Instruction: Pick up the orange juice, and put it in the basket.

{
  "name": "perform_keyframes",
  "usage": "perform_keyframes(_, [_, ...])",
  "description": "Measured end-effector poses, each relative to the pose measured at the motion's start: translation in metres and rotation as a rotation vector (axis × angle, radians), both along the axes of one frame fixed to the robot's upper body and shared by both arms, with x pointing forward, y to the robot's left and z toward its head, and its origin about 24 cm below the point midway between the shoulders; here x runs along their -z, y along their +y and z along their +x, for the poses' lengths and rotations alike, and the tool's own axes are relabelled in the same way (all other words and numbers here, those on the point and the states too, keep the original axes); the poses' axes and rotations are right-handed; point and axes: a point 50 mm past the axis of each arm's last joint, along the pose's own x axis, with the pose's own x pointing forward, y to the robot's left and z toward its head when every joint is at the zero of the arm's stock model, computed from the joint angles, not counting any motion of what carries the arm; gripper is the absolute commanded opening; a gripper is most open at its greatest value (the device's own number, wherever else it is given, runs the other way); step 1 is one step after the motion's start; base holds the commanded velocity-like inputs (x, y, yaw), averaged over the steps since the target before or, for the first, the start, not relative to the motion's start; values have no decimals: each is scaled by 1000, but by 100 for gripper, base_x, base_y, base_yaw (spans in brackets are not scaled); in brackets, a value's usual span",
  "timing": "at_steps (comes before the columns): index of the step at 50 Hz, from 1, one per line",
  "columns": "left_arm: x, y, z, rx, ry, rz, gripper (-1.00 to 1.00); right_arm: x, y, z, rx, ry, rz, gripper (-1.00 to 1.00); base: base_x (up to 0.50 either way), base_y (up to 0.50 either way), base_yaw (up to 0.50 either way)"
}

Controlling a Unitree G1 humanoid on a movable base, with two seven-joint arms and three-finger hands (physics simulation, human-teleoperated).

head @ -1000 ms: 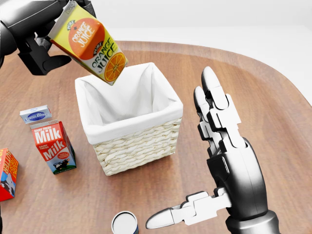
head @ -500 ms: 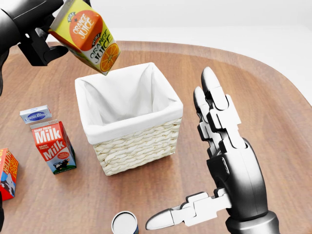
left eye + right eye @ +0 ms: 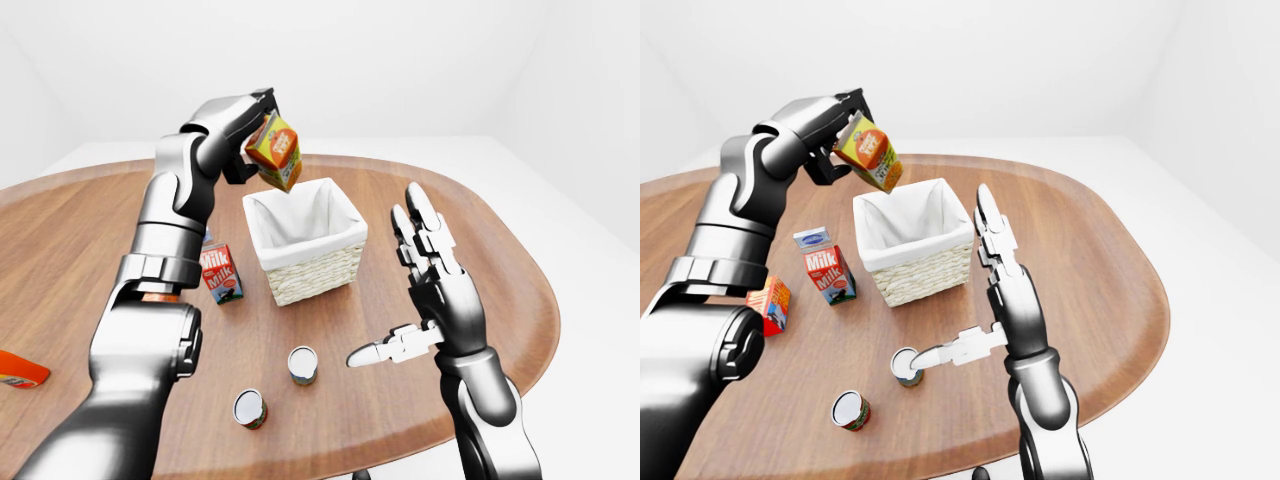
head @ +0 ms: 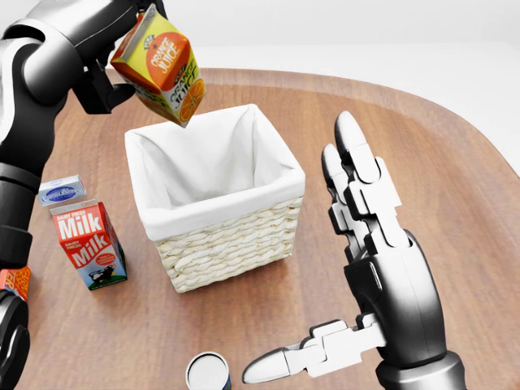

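Note:
The orange juice carton (image 4: 161,67) hangs tilted in the air over the upper left rim of the white-lined wicker basket (image 4: 236,236), its lower corner just above the lining. My left hand (image 4: 122,45) is shut on the carton's top at the head view's upper left. The basket's inside looks empty. My right hand (image 4: 357,268) stands open to the right of the basket, fingers straight up and thumb pointing left, holding nothing.
A red milk carton (image 4: 88,244) and a small blue-and-white box (image 4: 60,192) stand left of the basket. A red box (image 3: 770,304) lies further left. Two cans (image 3: 302,364) (image 3: 249,408) stand nearer the table's (image 3: 500,250) lower edge. An orange thing (image 3: 20,370) lies far left.
My left arm has swung the orange juice carton a little to the right and turned it more upright above the basket's rim. The right hand has stayed still.

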Motion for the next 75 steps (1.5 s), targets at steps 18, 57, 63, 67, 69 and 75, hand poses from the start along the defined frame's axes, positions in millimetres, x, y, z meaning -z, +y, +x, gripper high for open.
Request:
perform_keyframes(18, [16, -9, 13, -60, -39, 61, -100, 2, 0, 1, -1, 11, 0, 100, 0, 0, 0])
perform_keyframes(57, [55, -18, 25, -112, -30, 62, -100, 7, -1, 1, -1, 35, 5, 100, 0, 0, 0])
perform_keyframes(63, [61, -16, 25, -121, -24, 61, -100, 7, 0, 1, -4, 35, 5, 100, 0, 0, 0])
perform_keyframes(67, [67, -16, 25, -125, -16, 59, -100, 6, 0, 1, -6, 33, 5, 100, 0, 0, 0])
perform_keyframes(69, [70, -16, 25, -128, -10, 56, -100, 6, 0, 1, -7, 31, 5, 100, 0, 0, 0])
perform_keyframes(75, [79, -14, 24, -135, 10, 46, -100, 4, 1, 0, -10, 23, 6, 100, 0, 0, 0])
